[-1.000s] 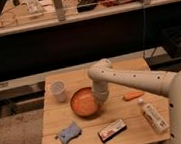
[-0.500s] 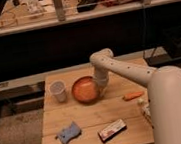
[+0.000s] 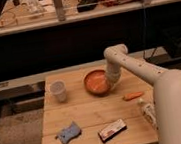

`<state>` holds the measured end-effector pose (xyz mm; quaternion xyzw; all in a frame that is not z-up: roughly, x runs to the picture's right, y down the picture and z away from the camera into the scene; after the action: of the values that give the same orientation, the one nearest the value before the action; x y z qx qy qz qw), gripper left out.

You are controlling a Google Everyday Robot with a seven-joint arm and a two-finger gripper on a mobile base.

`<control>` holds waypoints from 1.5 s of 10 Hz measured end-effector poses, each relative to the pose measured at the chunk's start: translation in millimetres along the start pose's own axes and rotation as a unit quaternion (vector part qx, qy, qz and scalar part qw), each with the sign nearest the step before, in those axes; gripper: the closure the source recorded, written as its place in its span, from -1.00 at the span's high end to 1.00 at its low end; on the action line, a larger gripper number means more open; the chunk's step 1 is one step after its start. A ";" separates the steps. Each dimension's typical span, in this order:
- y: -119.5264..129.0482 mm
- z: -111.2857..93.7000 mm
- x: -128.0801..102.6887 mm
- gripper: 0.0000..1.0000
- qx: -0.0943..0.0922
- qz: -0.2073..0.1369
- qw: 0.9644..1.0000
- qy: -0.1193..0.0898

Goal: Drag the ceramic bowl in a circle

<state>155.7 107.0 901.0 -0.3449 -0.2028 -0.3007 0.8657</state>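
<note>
Where the arm [image 3: 133,66] bends down over the bench [image 3: 85,118], the gripper [image 3: 113,79] sits at the right rim of the ceramic bowl [image 3: 94,81]; whether it grips the rim cannot be told. This bowl lies toward the bench's back edge, right of a white cup [image 3: 59,90].

The ceramic bowl [image 3: 95,82] was round, shallow and orange-terracotta, with a lighter interior. It stood upright on the far half of the wooden table [image 3: 90,118], near the middle. The gripper [image 3: 111,82] was down at the bowl's arm-side rim.
</note>
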 end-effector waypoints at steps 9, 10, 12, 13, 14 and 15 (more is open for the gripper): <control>110.0 -4.9 -45.0 -1.00 -0.021 0.056 0.998 -0.002; 98.4 1.3 -68.1 -1.00 -0.022 0.037 0.999 -0.005; 78.6 9.8 -104.7 -1.00 -0.029 -0.001 1.000 -0.010; 64.7 13.0 -126.4 -1.00 -0.032 -0.031 0.999 -0.012; 55.8 14.9 -136.7 -1.00 -0.033 -0.049 0.998 -0.014; 47.0 17.3 -143.1 -1.00 -0.034 -0.066 0.997 -0.015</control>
<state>78.8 201.3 810.4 -0.3638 -0.2278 -0.3591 0.8287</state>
